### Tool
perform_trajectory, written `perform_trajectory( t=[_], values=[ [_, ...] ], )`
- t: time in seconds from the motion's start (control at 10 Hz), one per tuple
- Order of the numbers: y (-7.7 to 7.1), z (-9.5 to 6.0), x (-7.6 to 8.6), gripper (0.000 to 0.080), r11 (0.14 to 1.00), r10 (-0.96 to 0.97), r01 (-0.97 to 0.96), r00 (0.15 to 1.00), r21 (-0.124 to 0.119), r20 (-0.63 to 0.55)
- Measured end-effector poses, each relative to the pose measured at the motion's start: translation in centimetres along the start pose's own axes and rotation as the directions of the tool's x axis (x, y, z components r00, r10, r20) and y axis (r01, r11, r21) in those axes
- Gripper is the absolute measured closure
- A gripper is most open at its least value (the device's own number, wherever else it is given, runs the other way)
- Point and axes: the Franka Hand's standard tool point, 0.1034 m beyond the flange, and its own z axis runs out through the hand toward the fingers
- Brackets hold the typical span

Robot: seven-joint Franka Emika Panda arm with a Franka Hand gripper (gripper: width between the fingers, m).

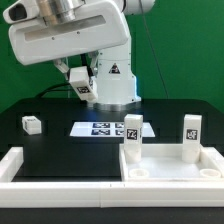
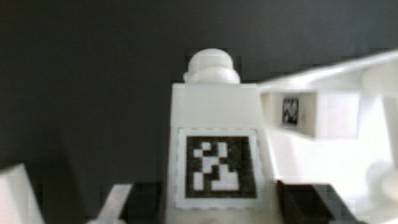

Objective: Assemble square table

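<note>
2 legs [image 1: 133,138] upright on panel [image 1: 172,177]

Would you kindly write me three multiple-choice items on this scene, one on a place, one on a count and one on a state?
1. Where does the loose leg lie?
A. on the black table, to the exterior view's left of the marker board
B. inside the panel
C. on top of the board

2. How many upright legs stand at the square panel?
A. none
B. two
C. four

3. What is the state of the claw?
A. open and empty
B. shut on the held leg, off the table
C. pressed flat on the panel

Answers:
1 A: it lies alone on the dark surface, apart from the board.
2 B: one stands at each far corner.
3 B: the wrist view shows a tagged leg in its grip.
</note>
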Motion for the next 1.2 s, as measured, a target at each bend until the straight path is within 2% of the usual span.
perform_trajectory(
  t=[0.1, 0.2, 0.3, 0.4, 0.5, 0.6, 0.9, 1.0, 1.1, 1.2],
  values=[
    [-1.4, -0.9, 0.9, 0.0509, 0.996, -0.038, 0.031, 0.997, -0.084, -0.072],
    [-4.1, -2.0, 2.2, 0.0509, 0.991, -0.068, 0.052, 0.989, -0.125, -0.129],
    [-6.3, -2.6, 3.4, 0.0509, 0.988, -0.087, 0.058, 0.977, -0.145, -0.196],
    [-8.2, -2.7, 4.3, 0.0509, 0.988, -0.088, 0.051, 0.962, -0.148, -0.259],
    [-10.1, -2.5, 5.2, 0.0509, 0.990, -0.085, 0.036, 0.924, -0.138, -0.373],
    [-11.4, -1.7, 5.0, 0.0509, 0.991, -0.089, 0.035, 0.890, -0.129, -0.448],
    [-11.2, -1.6, 5.0, 0.0509, 0.987, -0.138, 0.060, 0.791, -0.148, -0.596],
    [-11.0, -1.0, 4.6, 0.0509, 0.987, -0.135, 0.060, 0.816, -0.150, -0.562],
    [-11.5, -0.9, 4.7, 0.0509, 0.990, -0.115, 0.045, 0.811, -0.135, -0.574],
    [-14.2, 1.1, 4.2, 0.0509, 0.993, -0.092, 0.034, 0.804, -0.109, -0.588]
  ],
)
